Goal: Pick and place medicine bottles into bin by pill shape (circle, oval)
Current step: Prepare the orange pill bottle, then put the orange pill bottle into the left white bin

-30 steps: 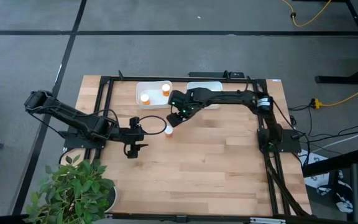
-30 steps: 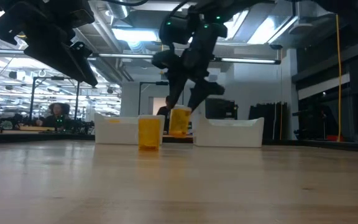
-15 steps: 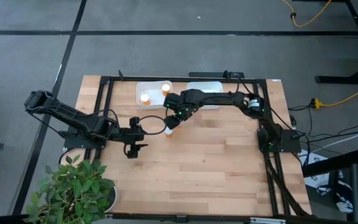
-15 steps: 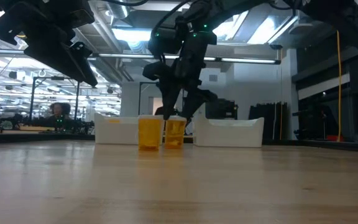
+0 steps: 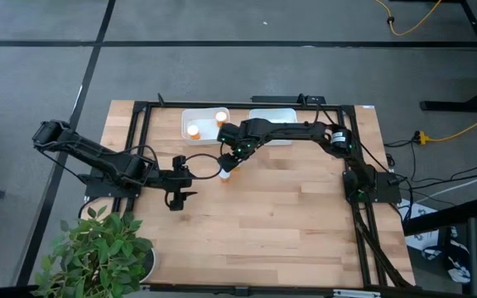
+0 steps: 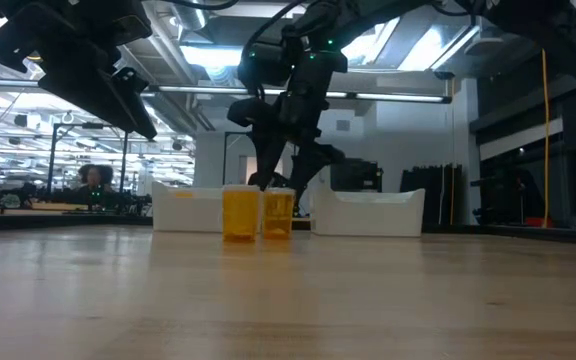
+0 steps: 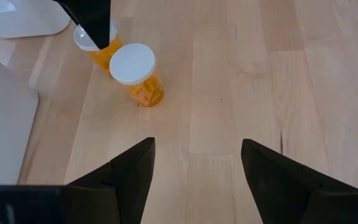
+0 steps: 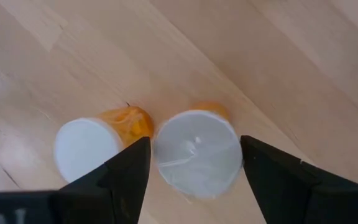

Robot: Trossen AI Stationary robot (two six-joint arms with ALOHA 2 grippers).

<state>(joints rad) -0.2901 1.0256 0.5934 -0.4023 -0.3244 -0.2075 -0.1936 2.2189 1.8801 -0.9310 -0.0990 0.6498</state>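
Two white bins (image 5: 201, 124) sit at the far edge of the surface (image 5: 288, 215), one already holding two bottles. The right hand (image 8: 194, 165), jaws open, straddles one of two upright orange bottles (image 8: 197, 152) standing side by side near them; lifting away without nudging its neighbour (image 8: 89, 146) seems next. The left hand (image 7: 194, 165) waits open nearby.

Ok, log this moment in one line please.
right gripper: open astride orange bottle on table | second bottle beside | left gripper: open, waiting

Bright overhead light — backlit low view
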